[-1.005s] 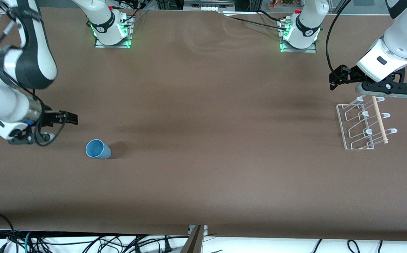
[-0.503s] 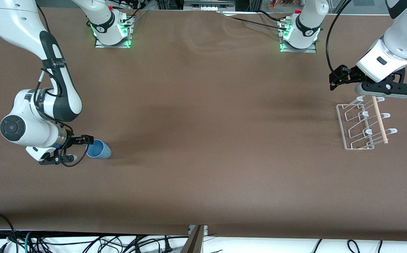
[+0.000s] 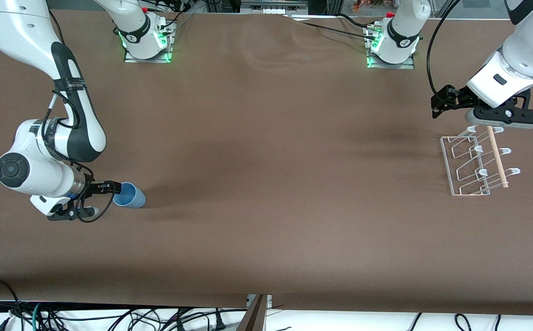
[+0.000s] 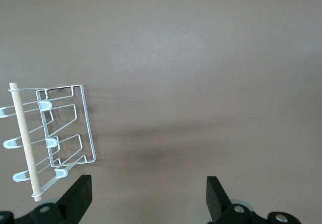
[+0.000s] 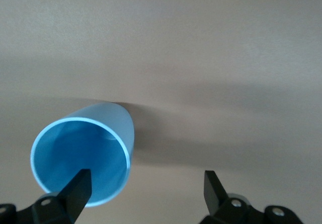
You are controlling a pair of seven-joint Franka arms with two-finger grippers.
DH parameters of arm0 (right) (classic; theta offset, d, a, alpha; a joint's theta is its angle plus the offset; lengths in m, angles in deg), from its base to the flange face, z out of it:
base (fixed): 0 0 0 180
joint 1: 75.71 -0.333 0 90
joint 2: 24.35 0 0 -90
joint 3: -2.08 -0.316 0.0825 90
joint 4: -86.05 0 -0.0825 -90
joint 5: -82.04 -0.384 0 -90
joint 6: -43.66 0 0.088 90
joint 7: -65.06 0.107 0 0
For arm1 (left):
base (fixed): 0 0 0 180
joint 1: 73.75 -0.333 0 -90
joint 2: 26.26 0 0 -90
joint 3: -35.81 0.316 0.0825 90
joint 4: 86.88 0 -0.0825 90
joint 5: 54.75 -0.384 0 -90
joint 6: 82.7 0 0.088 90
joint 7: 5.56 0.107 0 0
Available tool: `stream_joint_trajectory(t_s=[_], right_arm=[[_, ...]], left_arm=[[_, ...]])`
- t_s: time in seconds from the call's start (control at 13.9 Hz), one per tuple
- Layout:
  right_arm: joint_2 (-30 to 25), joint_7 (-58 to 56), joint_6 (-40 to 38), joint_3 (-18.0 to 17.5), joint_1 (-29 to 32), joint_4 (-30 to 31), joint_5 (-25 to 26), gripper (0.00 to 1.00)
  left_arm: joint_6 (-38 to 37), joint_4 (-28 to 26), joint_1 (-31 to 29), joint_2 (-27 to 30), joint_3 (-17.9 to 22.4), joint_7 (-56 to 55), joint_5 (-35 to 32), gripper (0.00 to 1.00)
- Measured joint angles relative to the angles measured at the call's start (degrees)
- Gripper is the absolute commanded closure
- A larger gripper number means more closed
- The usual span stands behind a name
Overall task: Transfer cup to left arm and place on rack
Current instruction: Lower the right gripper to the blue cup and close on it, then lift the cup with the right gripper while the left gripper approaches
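Front view first: one cup stands upright on the brown tabletop toward the right arm's end, its mouth facing up. A second ago that gripper hung apart from the cup, over bare tabletop; it has since swung in and dropped, so its tips now sit right at the cup's rim. That suggests the pick-up is about to start, and the handover has not begun. One rack, white wire with a single wooden dowel, stands at the left arm's end. The left gripper waits above the rack's farther edge and has not moved.

Left wrist view: the left gripper's jaws stand wide apart with nothing between them; the rack lies below.

Right wrist view: the right gripper's jaws are spread fully and grip nothing. One tip overlaps the cup's open mouth, the other is clear of it, so the cup is not yet centred between them.

Count: two arms, one cup, one rack.
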State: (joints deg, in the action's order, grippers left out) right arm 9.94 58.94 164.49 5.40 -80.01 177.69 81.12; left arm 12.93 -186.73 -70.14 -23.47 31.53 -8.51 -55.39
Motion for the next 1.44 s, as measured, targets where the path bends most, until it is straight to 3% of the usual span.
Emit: stream_joint_trajectory(t_s=[0.14, 0.22, 0.29, 0.36, 0.43, 1.08, 1.22, 1.44], right_arm=[[2.4, 0.0, 0.1, -0.1, -0.3, -1.8, 0.0, 0.02], [3.3, 0.0, 0.1, -0.1, -0.4, -2.5, 0.0, 0.31], [3.8, 0.0, 0.1, -0.1, -0.4, -3.0, 0.0, 0.78], [4.0, 0.0, 0.1, -0.1, -0.4, -3.2, 0.0, 0.94], [4.1, 0.5, 0.1, -0.1, -0.4, -3.3, 0.0, 1.0], [5.5, 7.6, 0.9, -0.5, -2.7, -3.8, -0.6, 1.0], [4.7, 10.6, -2.5, -1.8, -2.8, -4.8, -5.0, 1.0], [3.3, 19.0, -6.5, -5.8, -3.4, -7.6, -16.8, 1.0]], left_arm=[[0.0, 0.0, 0.0, 0.0, 0.0, 0.0, 0.0, 0.0], [0.0, 0.0, 0.0, 0.0, 0.0, 0.0, 0.0, 0.0], [0.0, 0.0, 0.1, 0.0, 0.0, 0.0, 0.0, 0.0], [0.0, 0.0, 0.2, -0.1, -0.1, 0.0, 0.0, 0.0], [0.0, 0.0, 0.4, -0.3, -0.3, 0.0, 0.0, 0.0], [0.0, 0.3, 3.2, -3.8, -1.7, 0.0, 0.0, 0.0], [0.0, 0.5, 3.2, -3.8, -1.8, 0.0, 0.0, 0.0], [0.0, 0.7, 3.2, -3.8, -2.2, 0.0, 0.0, 0.0]])
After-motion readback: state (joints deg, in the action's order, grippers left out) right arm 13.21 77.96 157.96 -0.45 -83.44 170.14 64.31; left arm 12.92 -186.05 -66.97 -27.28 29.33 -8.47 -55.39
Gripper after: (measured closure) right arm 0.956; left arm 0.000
